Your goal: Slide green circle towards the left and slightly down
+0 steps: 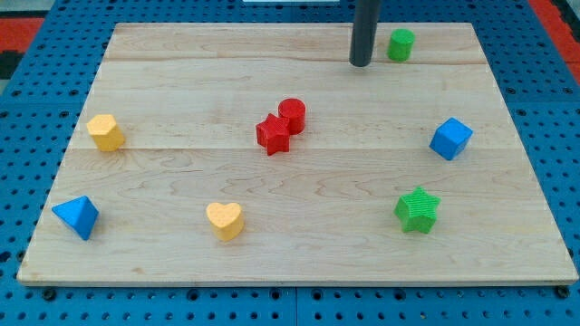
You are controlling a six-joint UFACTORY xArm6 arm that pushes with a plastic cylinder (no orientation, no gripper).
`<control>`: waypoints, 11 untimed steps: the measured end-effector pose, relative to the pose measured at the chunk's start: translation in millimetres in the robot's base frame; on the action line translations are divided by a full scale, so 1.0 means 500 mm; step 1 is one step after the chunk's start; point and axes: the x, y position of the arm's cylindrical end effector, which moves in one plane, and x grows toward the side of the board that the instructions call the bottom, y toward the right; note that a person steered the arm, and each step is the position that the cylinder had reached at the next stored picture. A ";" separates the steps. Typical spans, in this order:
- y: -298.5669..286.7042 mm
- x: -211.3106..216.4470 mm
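The green circle (401, 43) is a small green cylinder near the view's top edge of the wooden board (181, 263), right of centre. My tip (361, 63) is the lower end of the dark rod. It sits just left of the green circle and slightly below it, with a small gap between them.
A red circle (292, 114) touches a red star (273, 135) at the board's middle. A blue cube (450, 139) and a green star (417, 210) are on the right. A yellow block (106, 132), a blue triangle-shaped block (76, 216) and a yellow heart (225, 220) are on the left and bottom.
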 end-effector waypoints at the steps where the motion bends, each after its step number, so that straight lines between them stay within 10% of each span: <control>1: 0.075 0.019; 9: 0.137 -0.141; 11: -0.190 -0.079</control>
